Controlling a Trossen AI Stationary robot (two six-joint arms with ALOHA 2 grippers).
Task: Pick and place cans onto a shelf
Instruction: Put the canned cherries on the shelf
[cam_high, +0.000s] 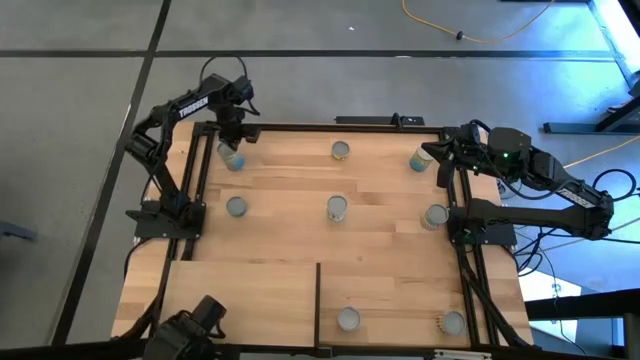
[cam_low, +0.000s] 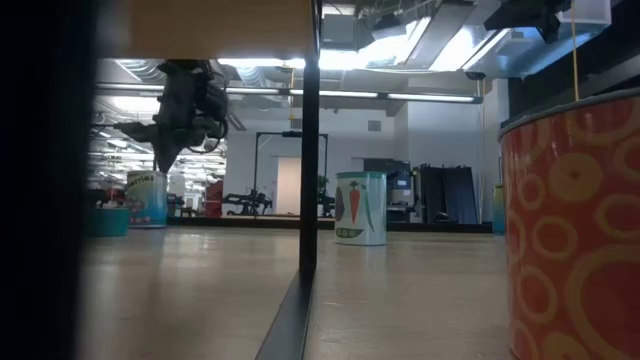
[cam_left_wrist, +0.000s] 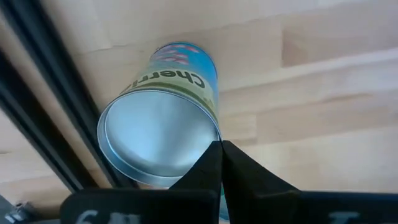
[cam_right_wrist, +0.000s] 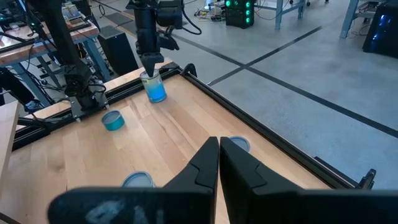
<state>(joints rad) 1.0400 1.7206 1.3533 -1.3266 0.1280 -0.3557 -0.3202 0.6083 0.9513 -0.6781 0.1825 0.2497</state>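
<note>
Beside closed left end effector (cam_left_wrist: 221, 149): can (cam_left_wrist: 163, 127).

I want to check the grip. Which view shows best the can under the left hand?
The left wrist view: the can fills it, with the shut left hand at its rim. The high view shows it small; the right wrist view far off; the low view hardly shows it.

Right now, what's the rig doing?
The left end effector is at the table's far-left corner, shut right at the rim of an upright cherry can; no firm grip is visible. The right end effector waits shut near the far-right corner. Seven more cans stand on the tabletop. The shelf is empty.
</note>
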